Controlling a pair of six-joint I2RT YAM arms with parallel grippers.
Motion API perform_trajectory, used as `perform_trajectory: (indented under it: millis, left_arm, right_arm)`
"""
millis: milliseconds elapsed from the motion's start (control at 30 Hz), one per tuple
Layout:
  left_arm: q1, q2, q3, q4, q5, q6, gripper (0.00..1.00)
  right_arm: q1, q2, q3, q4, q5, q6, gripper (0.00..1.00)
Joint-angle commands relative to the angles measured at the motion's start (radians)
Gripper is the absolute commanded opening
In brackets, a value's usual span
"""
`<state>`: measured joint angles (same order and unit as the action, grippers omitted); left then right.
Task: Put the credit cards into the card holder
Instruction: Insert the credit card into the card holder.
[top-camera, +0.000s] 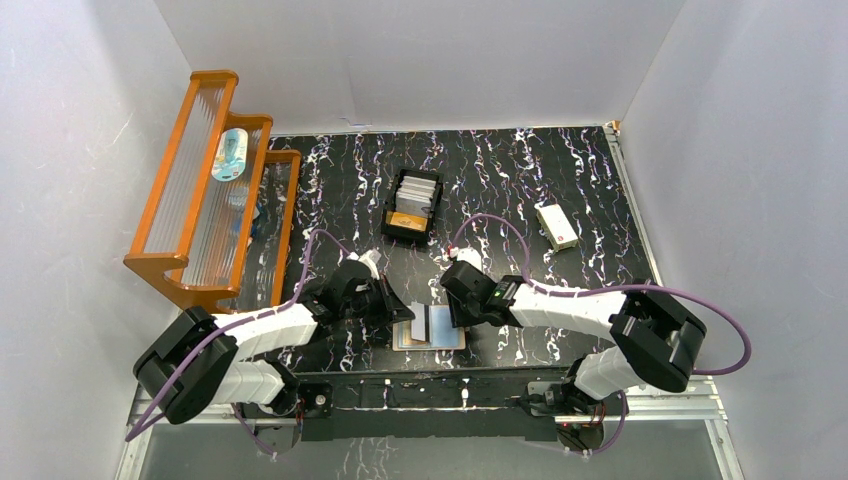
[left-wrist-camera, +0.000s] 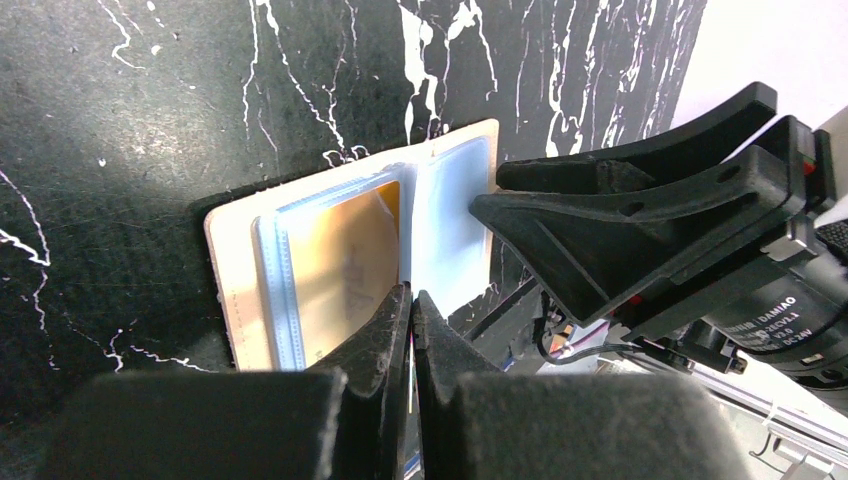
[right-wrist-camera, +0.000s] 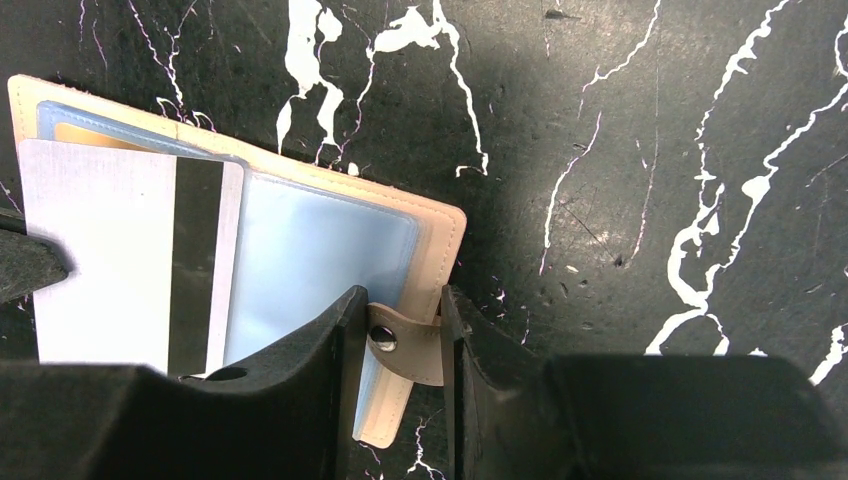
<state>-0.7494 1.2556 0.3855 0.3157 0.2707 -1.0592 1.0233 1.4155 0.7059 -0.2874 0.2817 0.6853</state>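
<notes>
The tan card holder (top-camera: 452, 338) lies open on the black marbled table near the front edge, clear sleeves up. An orange-gold card (left-wrist-camera: 345, 260) sits in its left sleeve. My left gripper (top-camera: 402, 312) is shut on a whitish-grey credit card (right-wrist-camera: 110, 260) with a black stripe, held on edge over the holder's left page; in the left wrist view only its thin edge shows between my fingertips (left-wrist-camera: 412, 296). My right gripper (right-wrist-camera: 402, 305) is closed on the holder's snap tab (right-wrist-camera: 408, 345) at its right edge (right-wrist-camera: 440, 230).
A black divided tray (top-camera: 412, 205) holding more cards stands behind the holder. A white box with a red mark (top-camera: 556, 226) lies at the right. An orange wooden rack (top-camera: 205, 190) with a small bottle (top-camera: 230, 153) stands at the left wall.
</notes>
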Motion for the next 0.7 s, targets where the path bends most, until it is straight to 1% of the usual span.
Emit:
perform_trajectory:
  millis: [0, 100, 333, 433, 567, 667]
  left_arm:
    - [-0.004, 0.006, -0.016, 0.014, 0.000, 0.019, 0.00]
    - [-0.004, 0.017, -0.019, 0.023, 0.009, 0.018, 0.00]
    - [-0.004, 0.017, -0.019, -0.027, 0.006, 0.031, 0.00]
    - [-0.003, 0.025, -0.034, -0.008, 0.019, 0.024, 0.00]
    - [-0.004, 0.038, -0.005, -0.085, 0.016, 0.030, 0.00]
    - [-0.005, 0.042, -0.004, -0.047, 0.045, 0.009, 0.00]
  right_arm:
    - [0.004, -0.007, -0.009, 0.020, 0.004, 0.017, 0.40]
    - [0.004, -0.004, -0.012, 0.023, 0.005, 0.017, 0.40]
    - [0.004, 0.002, -0.016, 0.033, 0.001, 0.017, 0.40]
    - [0.004, 0.002, -0.017, 0.033, 0.000, 0.017, 0.40]
    - [0.004, 0.001, -0.017, 0.031, 0.003, 0.016, 0.40]
    - [0.004, 0.003, -0.017, 0.033, 0.001, 0.016, 0.40]
